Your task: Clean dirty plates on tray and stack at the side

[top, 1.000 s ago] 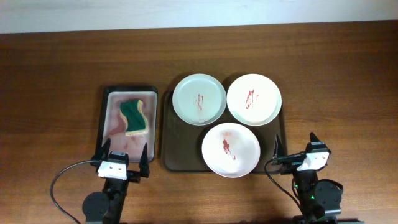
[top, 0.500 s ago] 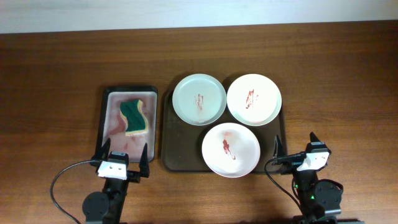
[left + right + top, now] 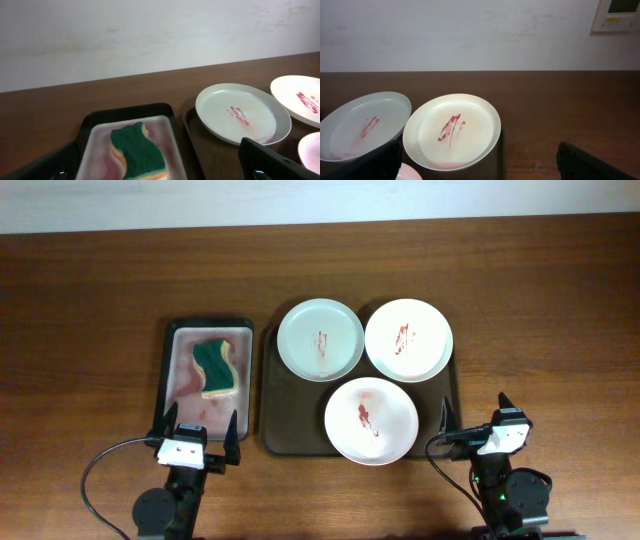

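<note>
Dark brown wood-grain tabletop (image 3: 90, 300) carries the whole scene. Nearest the arms' bases, the left gripper (image 3: 199, 420) has its two black fingers spread wide with nothing between them, at the near end of a small black-rimmed tray (image 3: 165, 370). A black cable (image 3: 95, 470) loops in the air beside that arm. The right gripper (image 3: 473, 408) is likewise spread and empty, just off the near right corner of the large dark brown tray (image 3: 285, 420).

On that large tray the nearest plate (image 3: 371, 420) is white with a red streak at its centre, and it reaches the tray's near rim. Beyond it, two more plates sit side by side at the far end. The pale green plate (image 3: 320, 339) on the left has thin red marks, and the white plate (image 3: 408, 340) on the right has a red smear. Their rims meet or nearly meet, and both come close to the near plate. All three are on the tray and none is stacked.

In the small tray's pinkish inside lies a wavy green sponge (image 3: 215, 367) with a yellow underside, past the left gripper. Farthest off stands a pale wall (image 3: 470, 30).
</note>
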